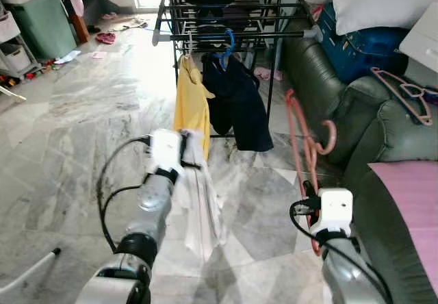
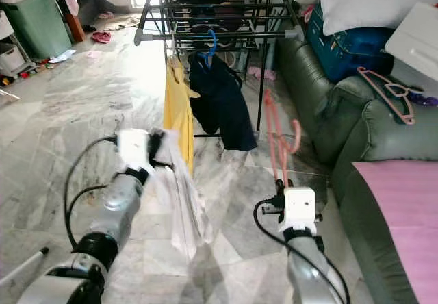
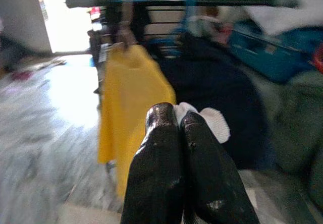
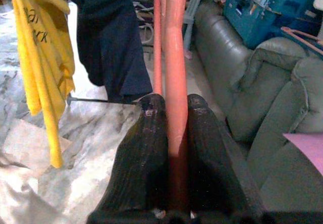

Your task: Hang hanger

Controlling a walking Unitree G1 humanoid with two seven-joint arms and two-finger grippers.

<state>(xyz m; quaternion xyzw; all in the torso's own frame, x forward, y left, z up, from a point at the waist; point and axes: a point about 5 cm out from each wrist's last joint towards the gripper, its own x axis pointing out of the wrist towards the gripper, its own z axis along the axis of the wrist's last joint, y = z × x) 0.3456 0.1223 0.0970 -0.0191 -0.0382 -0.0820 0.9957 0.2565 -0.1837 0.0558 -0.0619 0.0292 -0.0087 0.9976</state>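
While your left gripper pinches a white cloth garment that hangs down over the marble floor, the yellow shirt and dark navy garment hang from the far black metal drying rack. To the right, your right gripper clamps the salmon-pink plastic hanger near the green leather sofa.

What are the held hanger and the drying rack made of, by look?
Hanger: probably plastic, a smooth, glossy salmon-pink bar clamped in the right gripper. Drying rack: likely metal, thin dark straight tubes with a dull sheen; coating unclear.
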